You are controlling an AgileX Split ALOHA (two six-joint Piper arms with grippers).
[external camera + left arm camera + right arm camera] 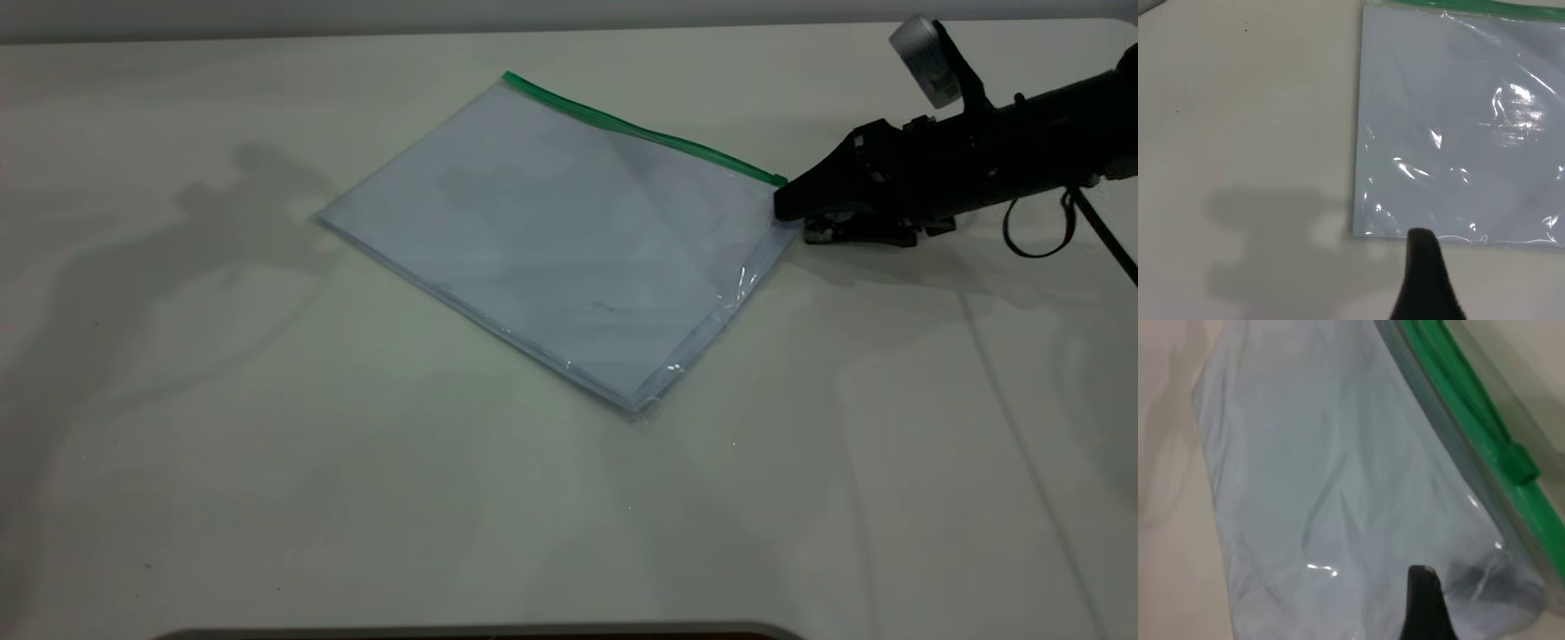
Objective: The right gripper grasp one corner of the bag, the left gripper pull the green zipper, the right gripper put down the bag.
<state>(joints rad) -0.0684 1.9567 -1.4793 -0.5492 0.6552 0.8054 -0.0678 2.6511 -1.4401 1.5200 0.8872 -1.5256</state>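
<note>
Exterior view: a large flat clear plastic bag [560,240] holding pale bluish-white sheets lies on the off-white tabletop [267,498], just above centre. Its long axis runs from about 10 o'clock to 4 o'clock, and the narrow bright green zipper [640,132] lines the far long edge. The black wedge-shaped right gripper [791,203] with trailing cable reaches in from 3 o'clock, its tip touching the bag's corner at the zipper's right end; I cannot tell whether it is closed on the plastic.

Left wrist view: the plain black left gripper [1425,267] tip hovers just beside a bag [1458,127] edge opposite the zipper [1471,7]; whether it is open or closed cannot be told.

Right wrist view: the small green slider tab [1517,463] shows, near the corner, with the right gripper [1423,600] over the bag [1338,487].
</note>
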